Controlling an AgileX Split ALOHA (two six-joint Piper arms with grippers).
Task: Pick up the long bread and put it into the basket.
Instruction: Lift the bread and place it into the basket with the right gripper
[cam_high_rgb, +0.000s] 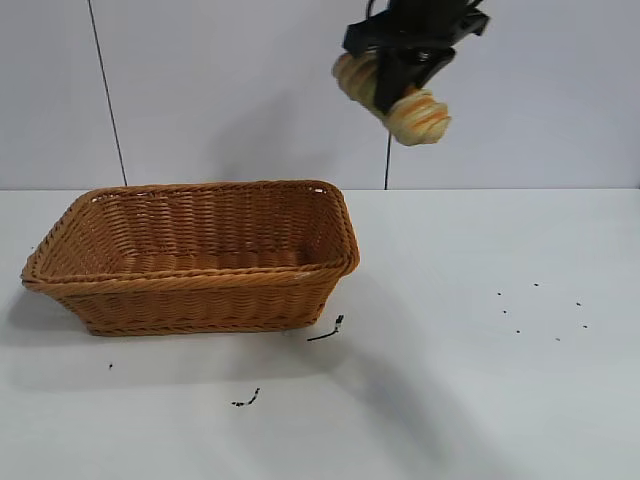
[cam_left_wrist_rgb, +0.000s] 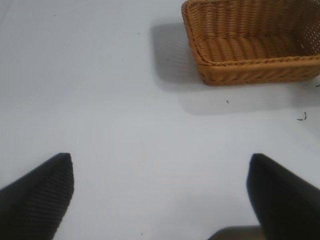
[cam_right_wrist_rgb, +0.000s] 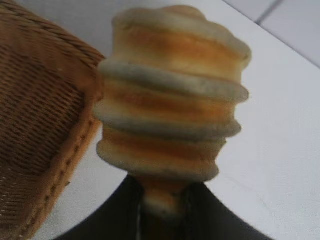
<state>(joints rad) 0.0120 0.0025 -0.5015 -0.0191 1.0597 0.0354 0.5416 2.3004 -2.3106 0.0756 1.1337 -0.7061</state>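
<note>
the right gripper (cam_high_rgb: 405, 72) is clamped on the long bread (cam_high_rgb: 415, 115), holding it high in the air at about one o'clock from the basket (cam_high_rgb: 200, 290), past its right end. the loaf looks light and soft; the jaws pinch its middle, a sensible spot. the left gripper (cam_left_wrist_rgb: 160, 200) hangs parked, fingers spread wide, empty.

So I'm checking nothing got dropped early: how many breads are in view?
1. The long bread is clamped in the right gripper, in the air beyond the basket's right end. The basket holds none.
</note>
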